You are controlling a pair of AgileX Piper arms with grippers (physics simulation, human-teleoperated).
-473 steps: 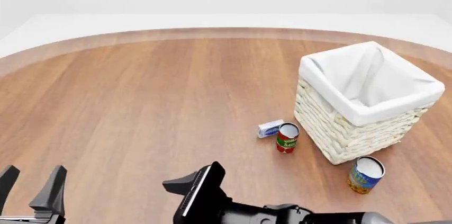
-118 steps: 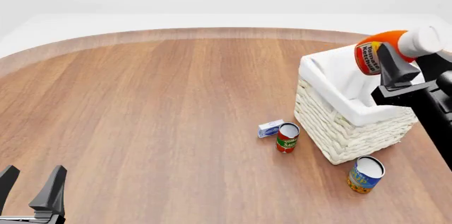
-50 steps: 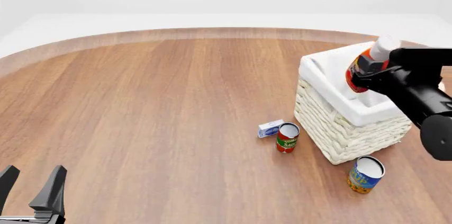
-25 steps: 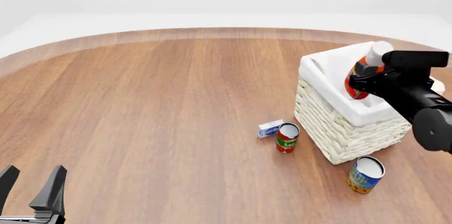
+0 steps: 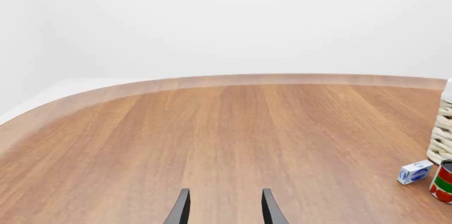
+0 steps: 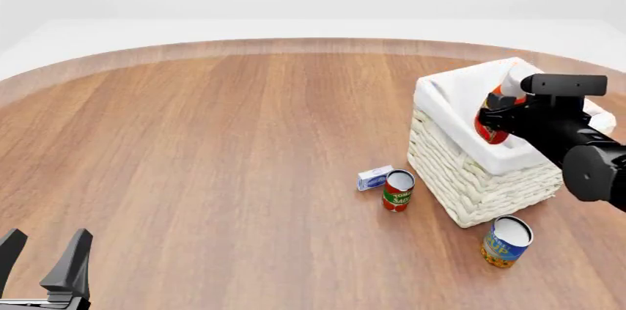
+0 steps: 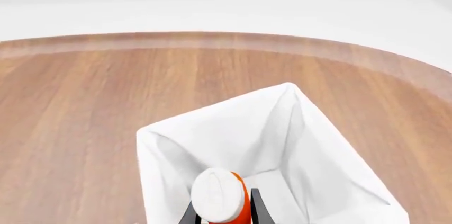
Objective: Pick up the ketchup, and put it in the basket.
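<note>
The right pincer point(image 6: 499, 113) is clamped on the ketchup point(image 6: 486, 125), holding it inside the open top of the basket point(image 6: 470, 178), with the bottle's lower part below the cloth rim and its white cap tilted up toward the basket's far side. In the right wrist view the ketchup point(image 7: 224, 198) shows cap-first between the two dark fingers point(image 7: 255, 205), with the basket's white lining point(image 7: 297, 144) spread behind and around it. Just beside the basket's near-left wall stands the red-and-green can point(image 6: 397, 190), upright, and touching or nearly touching that can on the side away from the basket lies a small white-and-blue box point(image 6: 374, 177). The blue-and-yellow can point(image 6: 506, 241) stands near the basket's nearest corner, apart from it. The left pincer point(image 6: 44, 260) hangs well apart from the basket over bare table point(image 6: 215, 149), its fingers point(image 5: 180, 211) spread with nothing between them; its wrist view catches the box point(image 5: 414, 171) and the can's edge point(image 5: 443, 182) by the basket's wicker corner point(image 5: 442, 134).
</note>
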